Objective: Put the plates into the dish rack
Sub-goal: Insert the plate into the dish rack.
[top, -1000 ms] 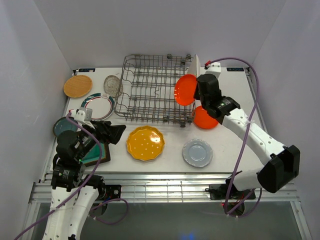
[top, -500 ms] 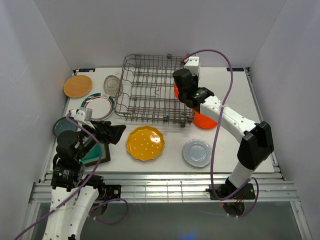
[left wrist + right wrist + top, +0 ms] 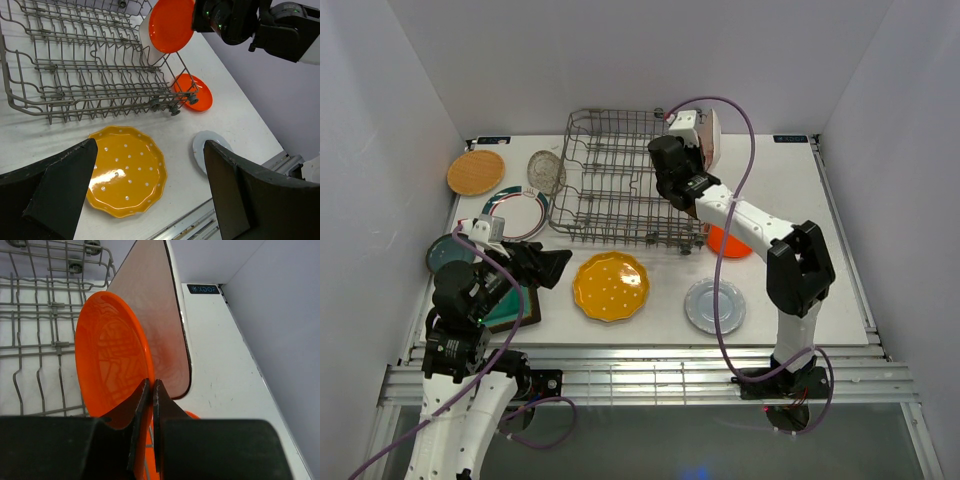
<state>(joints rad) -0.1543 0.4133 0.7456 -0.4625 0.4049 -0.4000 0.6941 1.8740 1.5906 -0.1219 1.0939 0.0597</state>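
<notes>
gleaming orange-red plate [image 3: 110, 355] in right tool [image 3: 150, 383]

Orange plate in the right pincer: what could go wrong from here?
The right pincer pinches the orange plate only at its rim; it may pivot or slip. It stands close beside the white rectangular plate and could knock it. It might land on the dish rack tines, not between them.

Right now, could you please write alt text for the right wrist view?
The right tool, shut on the rim of an orange plate, holds it upright beside a pale rectangular plate standing at the end of a wire rack.
</notes>
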